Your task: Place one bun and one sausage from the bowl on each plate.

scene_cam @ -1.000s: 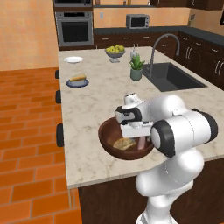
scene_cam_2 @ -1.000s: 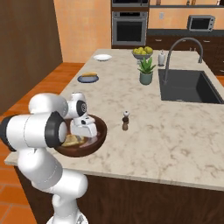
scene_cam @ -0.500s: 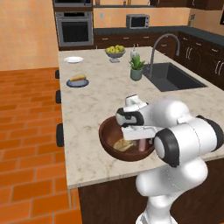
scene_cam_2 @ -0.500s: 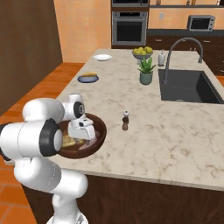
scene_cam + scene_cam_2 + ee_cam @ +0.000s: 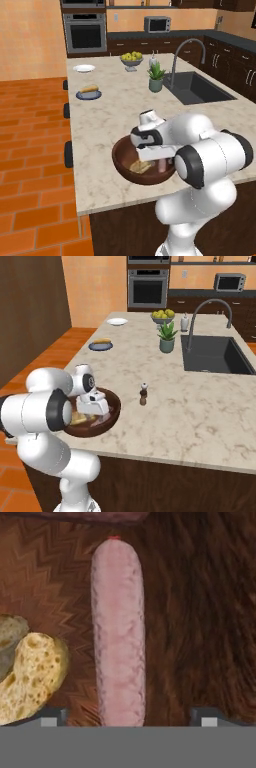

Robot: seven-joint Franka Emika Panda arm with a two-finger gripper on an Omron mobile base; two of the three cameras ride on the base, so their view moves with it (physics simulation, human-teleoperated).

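**Gripper poised over a sausage, one plate part filled**

While the arm is bending low at the near edge of the counter (image 5: 107,125), the wide brown bowl (image 5: 122,162) is sitting at lower centre of the left base view, and lower left of the right base view. Inside it, a pink sausage (image 5: 119,632) is running top to bottom through the middle of the hand view, with a torn bun (image 5: 27,679) lying at its lower left, apart from it. The gripper (image 5: 129,716) is hanging with its jaws spread wide, one dark tip on either side of the sausage's near end, gripping nothing.

Toward the upper left of the left base view, the blue-grey plate (image 5: 80,95) is carrying a bun (image 5: 90,89); whether a sausage lies there too is too small to tell. Just beyond it, the white plate (image 5: 83,68) is looking bare. By that reading, most of the task is waiting: this sausage needs moving, and the white plate needs both items.
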